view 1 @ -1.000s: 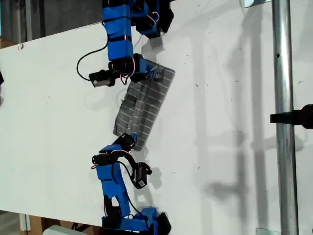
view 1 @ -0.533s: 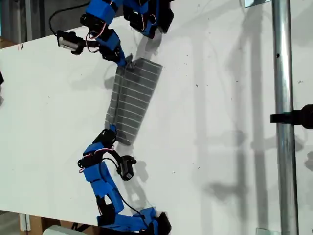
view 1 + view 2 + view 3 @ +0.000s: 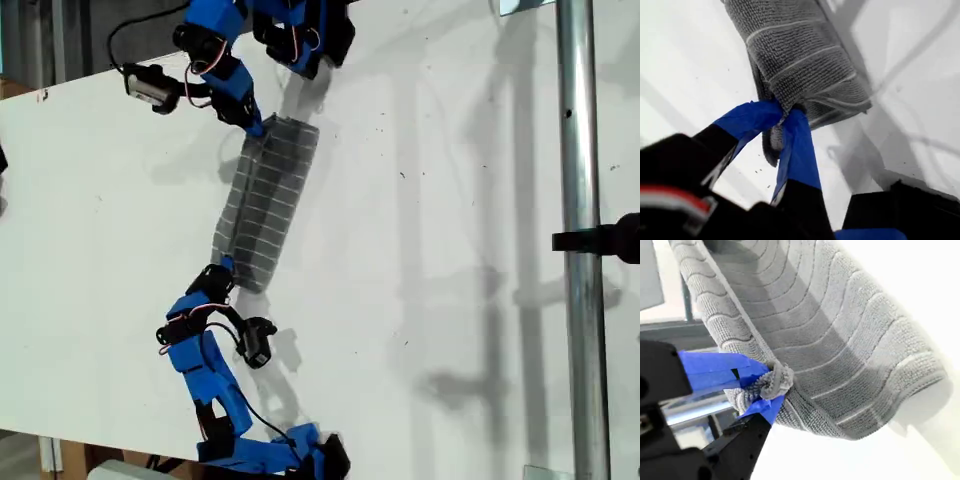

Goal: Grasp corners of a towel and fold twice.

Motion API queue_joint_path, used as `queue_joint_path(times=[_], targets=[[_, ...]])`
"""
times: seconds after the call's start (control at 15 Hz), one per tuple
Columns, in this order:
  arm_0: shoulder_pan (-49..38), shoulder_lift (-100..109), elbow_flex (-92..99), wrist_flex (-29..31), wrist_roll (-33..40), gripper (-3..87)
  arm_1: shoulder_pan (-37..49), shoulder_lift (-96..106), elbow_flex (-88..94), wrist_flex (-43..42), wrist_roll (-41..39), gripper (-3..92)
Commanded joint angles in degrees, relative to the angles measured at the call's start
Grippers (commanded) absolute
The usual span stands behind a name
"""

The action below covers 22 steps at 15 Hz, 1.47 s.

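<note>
- The towel (image 3: 262, 205) is folded into a narrow grey strip, its pale stripes running across its width.
- It runs slantwise on the white table (image 3: 450, 250). One end is close to the table edge at the exterior view's top. The other end points toward the edge at the exterior view's bottom but stops well short of it.
- My first gripper (image 3: 782, 117) is clenched on the towel, with a bunched corner (image 3: 774, 140) pinched between its blue-taped tips. The layers fold over just beyond the jaws.
- My second gripper (image 3: 762, 390) is likewise clamped on a crumpled corner (image 3: 777, 379). The cloth curves away from it in a doubled sheet.
- In the exterior view, one blue arm (image 3: 252, 122) meets the strip's upper end and another arm (image 3: 218, 278) meets its lower end. Which arm is first cannot be told.
- A metal pole (image 3: 580, 240) crosses the exterior view's right side, well apart from the towel.
</note>
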Motion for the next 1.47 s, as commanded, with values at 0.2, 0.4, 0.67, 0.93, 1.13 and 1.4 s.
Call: queue_joint_path(times=[0.2,0.4,0.67,0.93,1.13,1.4], targets=[[-1.05,-4.13,-1.41,11.25,-6.59,1.8,-11.07,4.75,17.05,-10.11,13.45,-0.2],[0.09,-3.87,-1.41,15.73,-8.35,27.4,-10.37,5.71,17.67,-9.93,14.94,19.8],[2.37,10.81,-1.32,20.83,-8.17,24.2,-8.96,11.16,12.39,2.55,18.81,28.5],[8.35,25.49,7.82,24.87,-6.42,23.9,-14.59,6.33,13.8,5.62,28.3,35.9],[14.41,40.25,23.82,22.68,-6.33,27.4,-15.29,-7.29,17.93,-9.49,30.85,38.0],[16.61,56.95,42.36,19.42,-10.11,27.2,-9.93,-16.44,19.6,-19.07,28.65,40.4]])
